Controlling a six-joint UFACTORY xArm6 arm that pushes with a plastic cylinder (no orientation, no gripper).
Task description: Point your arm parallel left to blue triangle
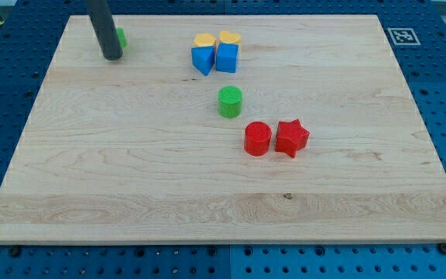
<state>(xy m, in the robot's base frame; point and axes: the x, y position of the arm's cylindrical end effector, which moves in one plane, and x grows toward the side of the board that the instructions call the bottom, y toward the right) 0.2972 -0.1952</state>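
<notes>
Far over at the view's left, my tip [112,56], the bottom end of a straight dark rod, down on the pale wooden worktop [130,178]. Just at 1 o'clock from it, a small green plastic block [121,36], half hidden by the rod, shape not clear, maybe touching, hard to say.

Next along, well apart at 3 o'clock from my tip, the small blue plastic triangle block [202,60], near the view's top. Snug on its 3 o'clock side, a blue plastic cube [227,57]. At 12 o'clock from each of those two, a yellow plastic block [203,39] and another yellow plastic block [230,37].

Lower down, a green plastic cylinder [230,101], then a red plastic cylinder [258,139] with a red plastic star [292,138] close at its 3 o'clock.

Step in hand, by the look of it: lining up at 9 o'clock from the blue triangle. Already about level with it. Next move, probably: slide toward 3 o'clock, stop short, no bumping.

No pincer to be seen, only the rod, so nothing apart or together, nothing held.
</notes>
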